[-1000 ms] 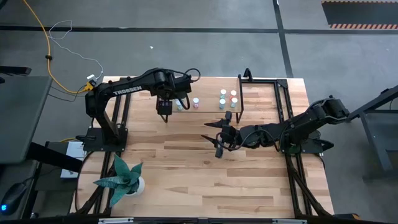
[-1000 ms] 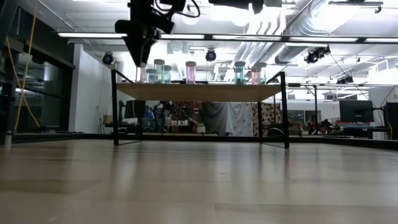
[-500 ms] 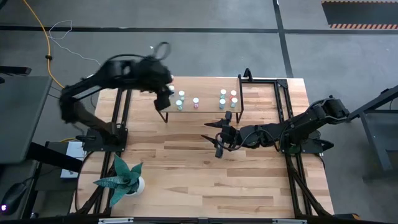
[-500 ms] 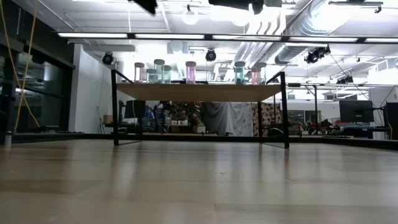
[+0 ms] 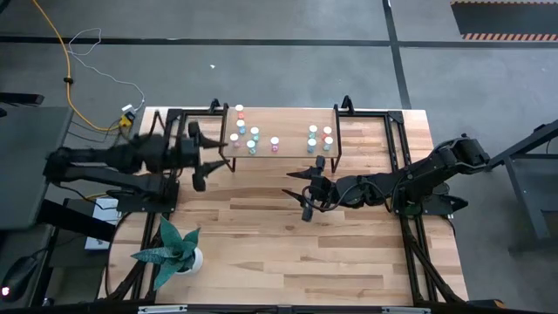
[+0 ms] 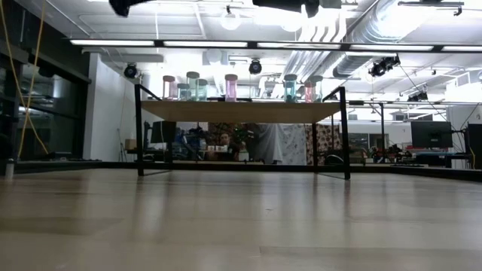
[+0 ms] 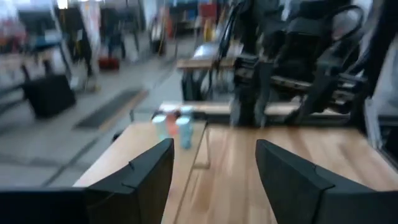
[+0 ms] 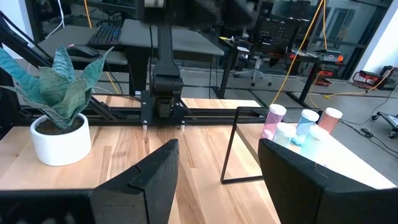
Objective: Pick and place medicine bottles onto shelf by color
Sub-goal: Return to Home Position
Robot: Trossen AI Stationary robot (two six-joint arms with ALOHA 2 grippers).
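Note:
The shelf (image 5: 292, 122) stands at the table's far edge on thin black legs. Several white-capped medicine bottles stand on it in two groups, pink and teal at its left end (image 5: 251, 139), teal and red-orange at its right end (image 5: 319, 139); the low view shows them in a row (image 6: 231, 86). My left gripper (image 5: 216, 160) hovers level just off the shelf's left end, open and holding nothing (image 7: 214, 174). My right gripper (image 5: 288, 183) hangs open over the table's middle, in front of the shelf, with nothing between its fingers (image 8: 217, 180).
A white pot with a green plant (image 5: 174, 249) stands at the table's near left corner. Black frame rails (image 5: 397, 148) run along the table's right side by the right arm. Bare wood lies in front of the shelf (image 5: 288, 253).
My left gripper has risen from the shelf's left end, swung back toward the table's left edge and tipped from pointing down to level. The pink bottle under it stays upright on the shelf. The right arm has kept still.

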